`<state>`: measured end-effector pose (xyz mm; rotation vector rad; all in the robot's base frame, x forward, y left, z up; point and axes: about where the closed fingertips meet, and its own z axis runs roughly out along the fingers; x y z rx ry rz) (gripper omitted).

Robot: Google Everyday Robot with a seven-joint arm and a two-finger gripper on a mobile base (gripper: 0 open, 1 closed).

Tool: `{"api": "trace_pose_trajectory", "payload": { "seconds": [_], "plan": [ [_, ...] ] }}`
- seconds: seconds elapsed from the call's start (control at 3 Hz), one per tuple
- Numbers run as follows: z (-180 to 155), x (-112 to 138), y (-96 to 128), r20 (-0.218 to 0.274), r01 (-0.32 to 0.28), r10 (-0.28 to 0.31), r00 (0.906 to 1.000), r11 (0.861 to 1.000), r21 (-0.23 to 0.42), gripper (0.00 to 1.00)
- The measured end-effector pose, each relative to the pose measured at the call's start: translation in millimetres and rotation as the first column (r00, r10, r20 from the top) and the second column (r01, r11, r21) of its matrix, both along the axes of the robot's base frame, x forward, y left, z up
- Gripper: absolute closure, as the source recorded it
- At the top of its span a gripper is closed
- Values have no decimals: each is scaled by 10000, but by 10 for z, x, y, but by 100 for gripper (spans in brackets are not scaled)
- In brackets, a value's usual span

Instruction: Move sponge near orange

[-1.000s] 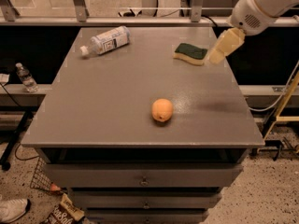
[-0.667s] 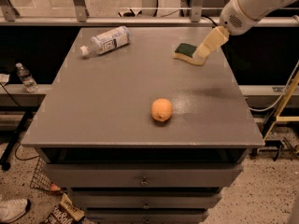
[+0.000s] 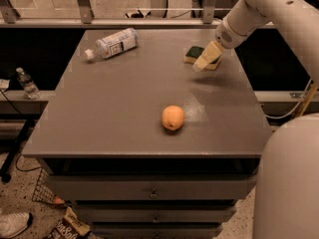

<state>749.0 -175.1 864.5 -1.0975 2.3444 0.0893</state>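
Sponge (image 3: pixel 195 52) lies at the table's (image 3: pixel 124 98) far-right edge, partly covered by the jaws, their spread impossible to tell.

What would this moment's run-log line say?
gripper: at sponge, far right of table | orange: near front, apart from sponge | bottle: lying far left | sponge not yet near orange

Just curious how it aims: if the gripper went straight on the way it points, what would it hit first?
Likely the sponge, which the gripper overlaps at the far right of the table. Depth is unclear, so it might meet the table just beside it.
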Motion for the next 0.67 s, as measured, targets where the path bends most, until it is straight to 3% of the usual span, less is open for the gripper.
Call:
{"api": "trace_pose_trajectory", "payload": {
  "seconds": [0.67],
  "plan": [
    [-204,148,96,-502,78,-76,9987,10000,31,2]
  ]
}}
